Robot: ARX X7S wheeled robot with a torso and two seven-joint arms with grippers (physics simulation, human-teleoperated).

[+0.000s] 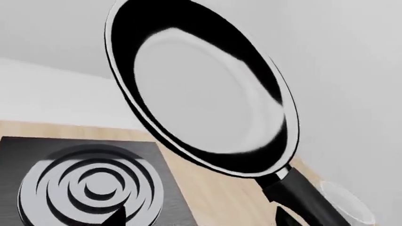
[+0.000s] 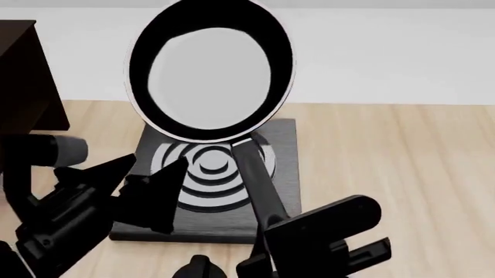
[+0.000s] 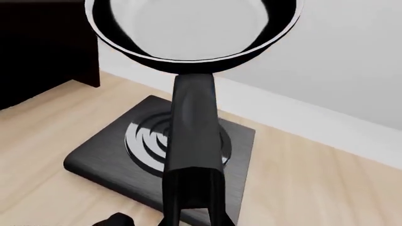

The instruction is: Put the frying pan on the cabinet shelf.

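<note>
The frying pan (image 2: 208, 75) is lifted off the table and tilted, its light-grey inside facing the head camera, above the square burner plate (image 2: 282, 174). My right gripper (image 2: 270, 231) is shut on the pan's long black handle (image 3: 191, 132) near its end. Left of the burner, my left gripper (image 2: 147, 185) stands open and holds nothing; the pan (image 1: 201, 89) hangs ahead of it. The dark cabinet (image 2: 23, 75) stands at the far left, also seen in the right wrist view (image 3: 44, 47). I cannot make out its shelf board.
The burner plate (image 1: 88, 181) with its concentric rings lies on the light wooden table (image 2: 402, 174) under the pan. A black knob (image 2: 197, 267) sits at the burner's near edge. A pale rounded object (image 1: 342, 202) shows by the handle. A white wall runs behind.
</note>
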